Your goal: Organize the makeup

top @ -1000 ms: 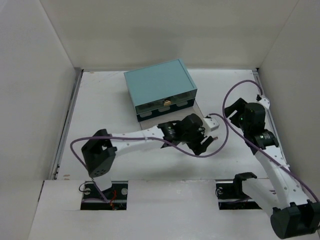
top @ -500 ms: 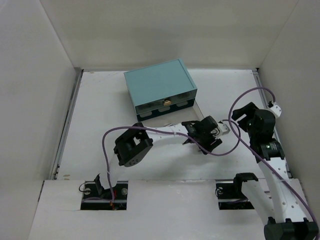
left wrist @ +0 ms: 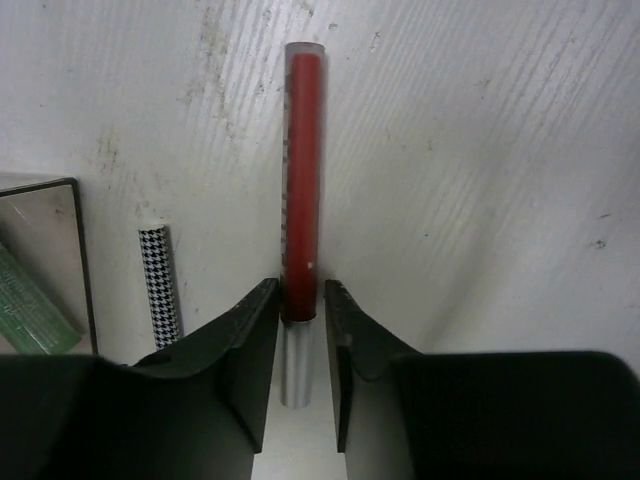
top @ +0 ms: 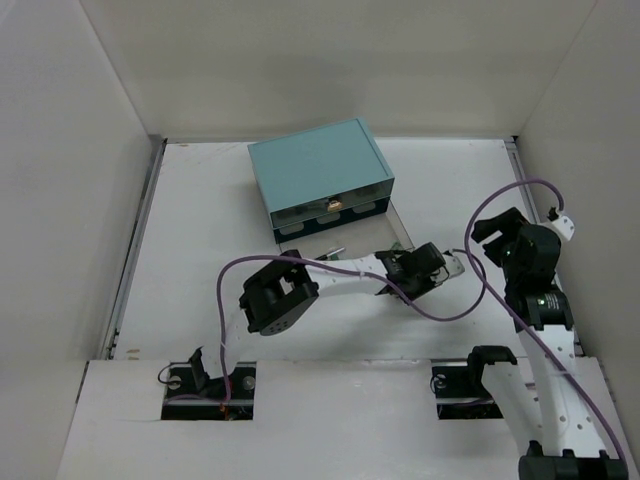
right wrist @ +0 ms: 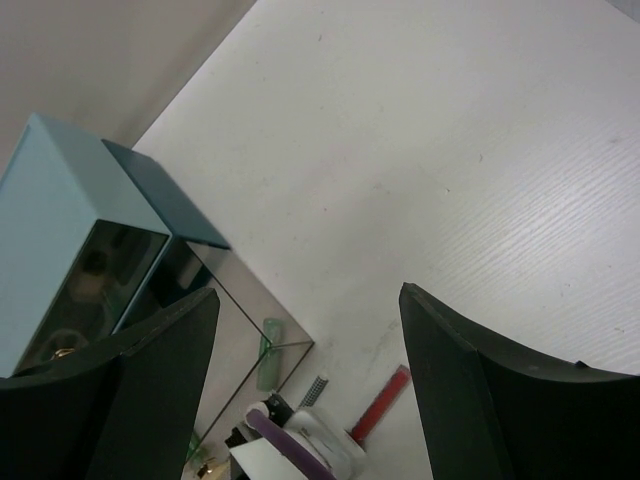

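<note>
The left pincer straddles the red pencil, which lies mid-frame on the white surface. Its fingers hug both sides, but I cannot tell if they grip. A checkered stick lies at lower left. The right pincer hangs wide open.

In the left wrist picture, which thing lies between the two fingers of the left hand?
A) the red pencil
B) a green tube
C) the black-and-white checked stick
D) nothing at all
A: the red pencil runs straight up the narrow gap between the fingers of the left hand, while the checked stick lies apart on the table, to their left.
</note>
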Controlling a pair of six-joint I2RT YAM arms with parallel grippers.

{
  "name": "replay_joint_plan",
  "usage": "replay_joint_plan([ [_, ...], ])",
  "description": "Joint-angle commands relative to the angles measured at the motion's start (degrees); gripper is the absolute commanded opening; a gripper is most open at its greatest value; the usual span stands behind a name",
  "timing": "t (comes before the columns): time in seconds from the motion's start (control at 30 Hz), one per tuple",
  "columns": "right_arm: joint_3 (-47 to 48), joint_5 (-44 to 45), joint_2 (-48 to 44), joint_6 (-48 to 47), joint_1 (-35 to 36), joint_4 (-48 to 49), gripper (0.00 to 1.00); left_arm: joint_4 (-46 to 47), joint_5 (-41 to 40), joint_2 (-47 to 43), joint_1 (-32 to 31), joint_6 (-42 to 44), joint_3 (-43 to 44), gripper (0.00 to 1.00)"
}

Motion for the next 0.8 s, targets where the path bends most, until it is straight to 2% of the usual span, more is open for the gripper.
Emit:
replay_joint_plan([
  [0.0, 0.4, -0.5, -1.0, 0.4, -0.6, 0.9, 0.79, -3.5, -4.1, 1.0, -1.9, 2.1, 0.0, 0.19],
  [0.13, 0.5, -0.5, -1.7, 0.5, -1.0, 0.9, 0.79, -2.9, -8.8, 0.9, -3.0, 2.0, -0.3, 0.04],
  [0.2, 0.5, -0.5, -2.2, 0.5, -1.2, 0.7, 0.79, -2.1, -10.7, -0.7, -2.9, 1.8, -1.0, 0.01],
  [0.37, 0.5, -0.3, -2.7, 0.5, -1.3, 0.7, 0.79, 2.4, -11.2, -11.2, -1.8, 1.8, -5.7, 0.0],
  [0.53, 0.5, -0.3, -2.5, 0.5, -1.4, 0.7, 0.79, 6.8, -8.3, -24.3, -1.5, 2.6, -10.6, 0.0],
  [0.67, 0.5, -0.5, -2.3, 0.5, -1.3, 0.8, 0.79, 8.0, -6.6, -31.1, -0.9, 2.6, -13.2, 0.0],
  [0.77, 0.5, -0.5, -1.9, 0.6, -1.1, 0.7, 0.79, 9.2, -6.9, -34.3, 2.4, 2.8, -15.8, 0.01],
])
